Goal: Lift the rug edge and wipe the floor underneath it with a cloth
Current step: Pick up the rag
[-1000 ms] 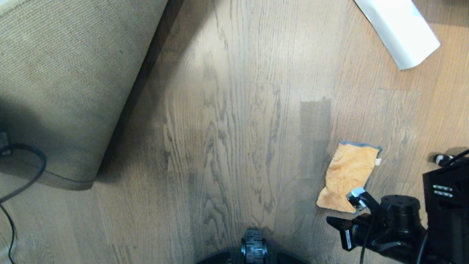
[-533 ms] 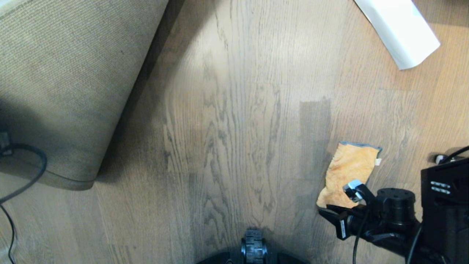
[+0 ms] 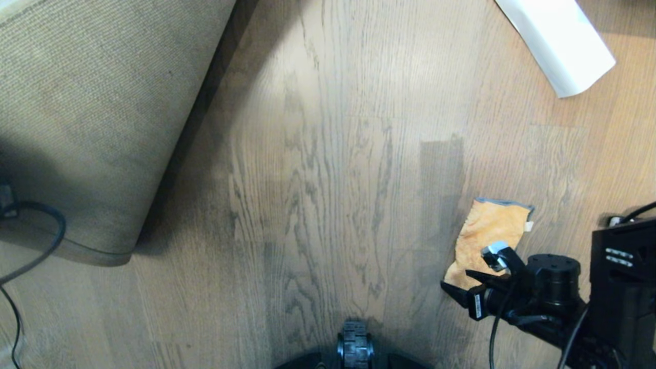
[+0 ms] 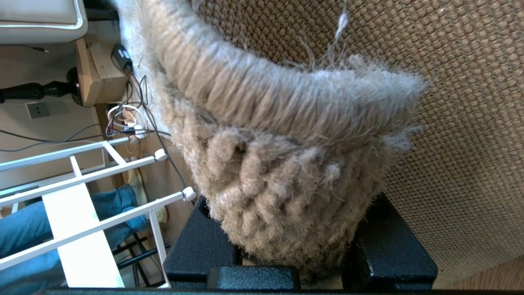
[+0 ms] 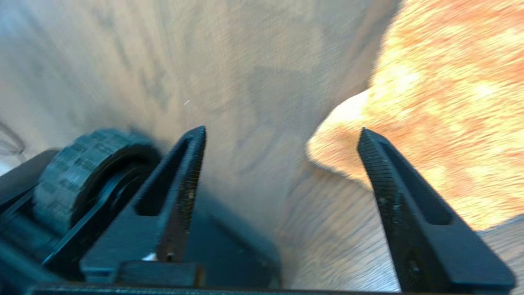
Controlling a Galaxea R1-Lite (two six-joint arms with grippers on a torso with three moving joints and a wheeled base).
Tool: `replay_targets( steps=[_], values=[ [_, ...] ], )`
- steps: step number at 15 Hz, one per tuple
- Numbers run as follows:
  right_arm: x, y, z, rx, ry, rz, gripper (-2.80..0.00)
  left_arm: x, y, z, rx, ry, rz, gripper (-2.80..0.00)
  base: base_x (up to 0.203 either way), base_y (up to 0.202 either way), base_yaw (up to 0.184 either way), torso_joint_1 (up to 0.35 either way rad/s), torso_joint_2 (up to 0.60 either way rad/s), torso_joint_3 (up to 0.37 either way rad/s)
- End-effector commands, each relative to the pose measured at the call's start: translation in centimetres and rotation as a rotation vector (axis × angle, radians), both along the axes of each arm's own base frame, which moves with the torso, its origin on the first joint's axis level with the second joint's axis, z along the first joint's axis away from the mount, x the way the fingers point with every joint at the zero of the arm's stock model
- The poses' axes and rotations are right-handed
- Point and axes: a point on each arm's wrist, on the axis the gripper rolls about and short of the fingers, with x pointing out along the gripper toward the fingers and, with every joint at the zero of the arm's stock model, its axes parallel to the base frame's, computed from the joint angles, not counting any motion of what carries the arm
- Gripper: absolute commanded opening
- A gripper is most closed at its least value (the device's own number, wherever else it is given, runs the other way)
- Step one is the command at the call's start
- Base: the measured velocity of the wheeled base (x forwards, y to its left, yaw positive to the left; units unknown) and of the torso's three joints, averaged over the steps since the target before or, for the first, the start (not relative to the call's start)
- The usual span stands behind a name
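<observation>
Wood-grain floor (image 3: 328, 169) bared beside the raised rug (image 3: 87, 113), woven backing up. Left gripper (image 4: 294, 246) clamped on the rug's fluffy corner, holding it lifted. Right gripper (image 5: 282, 139) a second ago shut, now spread wide and empty, one finger over the near corner of the cloth (image 3: 487, 243) (lying flat on the boards just ahead). Probably a release after wiping, or a fresh grab coming.

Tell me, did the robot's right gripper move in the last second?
Yes. In the head view the right gripper has moved forward over the near edge of the cloth, which has stayed put on the floor. Its fingers now stand open.
</observation>
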Motion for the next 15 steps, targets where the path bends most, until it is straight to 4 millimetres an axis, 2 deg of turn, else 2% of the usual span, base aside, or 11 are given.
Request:
replay_targets(
  steps=[1, 9, 15],
  values=[
    [0.6, -0.3, 0.7, 0.01, -0.066, -0.019, 0.0, 0.0, 0.0, 0.0, 0.001, -0.004, 0.004, -2.8, 0.0, 0.0, 0.0, 0.0, 0.0, 0.0],
    [1.7, -3.1, 1.6, -0.017, -0.129, -0.118, 0.0, -0.1, 0.0, -0.2, 0.0, 0.002, 0.003, -2.8, 0.0, 0.0, 0.0, 0.0, 0.0, 0.0],
    [1.8, -3.7, 1.7, -0.06, -0.139, -0.193, 0.0, -0.4, -0.1, -0.6, 0.008, -0.021, 0.002, -2.8, 0.0, 0.0, 0.0, 0.0, 0.0, 0.0]
  ],
)
